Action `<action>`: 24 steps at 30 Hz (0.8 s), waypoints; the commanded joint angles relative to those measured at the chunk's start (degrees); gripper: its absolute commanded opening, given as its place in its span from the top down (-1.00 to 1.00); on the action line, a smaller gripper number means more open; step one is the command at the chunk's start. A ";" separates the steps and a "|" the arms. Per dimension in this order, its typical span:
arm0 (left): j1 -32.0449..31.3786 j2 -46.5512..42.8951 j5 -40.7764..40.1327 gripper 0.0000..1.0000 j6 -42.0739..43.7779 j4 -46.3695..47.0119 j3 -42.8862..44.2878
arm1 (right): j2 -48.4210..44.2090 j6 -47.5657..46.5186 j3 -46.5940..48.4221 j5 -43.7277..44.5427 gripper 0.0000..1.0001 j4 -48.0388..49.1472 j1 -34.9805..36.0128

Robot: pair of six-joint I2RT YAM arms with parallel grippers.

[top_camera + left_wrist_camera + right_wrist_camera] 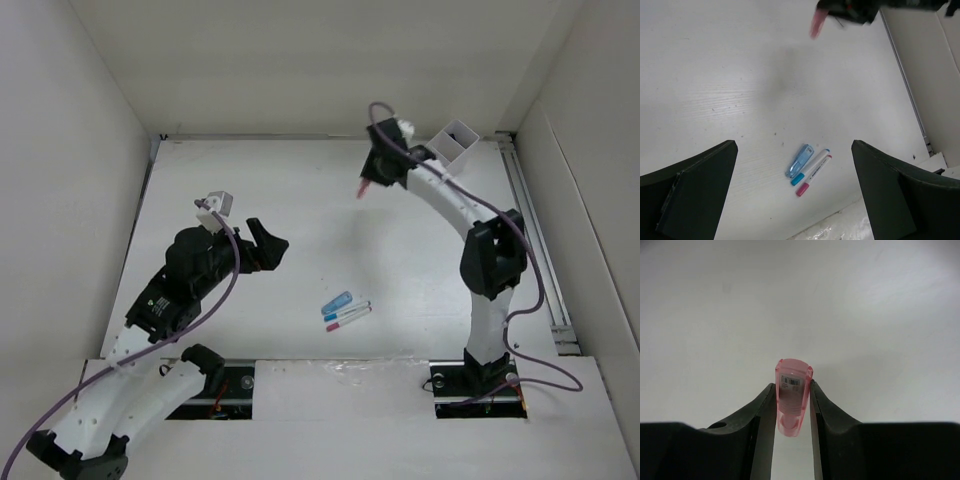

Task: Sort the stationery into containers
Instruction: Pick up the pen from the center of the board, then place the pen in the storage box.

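Observation:
My right gripper (793, 390) is shut on a short translucent pink piece (791, 377) with a barcode label. It is held above the far part of the table, left of the white container (455, 143); the top view shows the pink piece (364, 187) hanging below the right gripper (378, 165). A stubby blue piece (800, 160) and two thin white pens, one blue-capped (810, 167) and one pink-capped (814, 175), lie together on the table. My left gripper (794, 150) hovers open to the left of and behind them with nothing between its fingers.
White walls enclose the table on three sides. A metal rail (538, 240) runs along the right edge. The container stands in the far right corner.

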 commanded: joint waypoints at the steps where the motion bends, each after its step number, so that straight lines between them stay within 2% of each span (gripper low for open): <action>1: 0.11 0.54 0.97 -0.99 -0.03 3.38 -0.43 | -0.62 -7.30 7.59 12.11 0.83 5.39 -9.79; 2: 0.11 1.24 0.97 -0.99 -0.03 3.38 -0.43 | 0.08 -8.55 8.56 16.48 0.83 7.14 -11.46; 6: 0.11 2.38 -0.34 -0.99 -0.03 4.52 0.09 | 7.97 -14.34 18.38 23.26 0.83 12.33 -19.80; 12: 0.11 5.19 -0.87 -0.99 -0.03 6.37 0.71 | 14.85 -18.93 25.17 26.36 0.83 17.26 -23.60; 16: 0.11 6.34 -1.39 -0.99 -0.03 6.89 0.71 | 15.38 -20.07 24.48 26.46 0.83 18.06 -23.60; 21: 0.11 7.48 -1.40 -0.99 0.50 7.43 1.24 | 11.69 -22.62 12.98 29.34 0.83 25.70 -21.41; 24: 0.11 8.01 -1.40 -0.99 0.50 7.43 1.24 | 11.69 -23.33 13.48 31.02 0.83 25.70 -21.41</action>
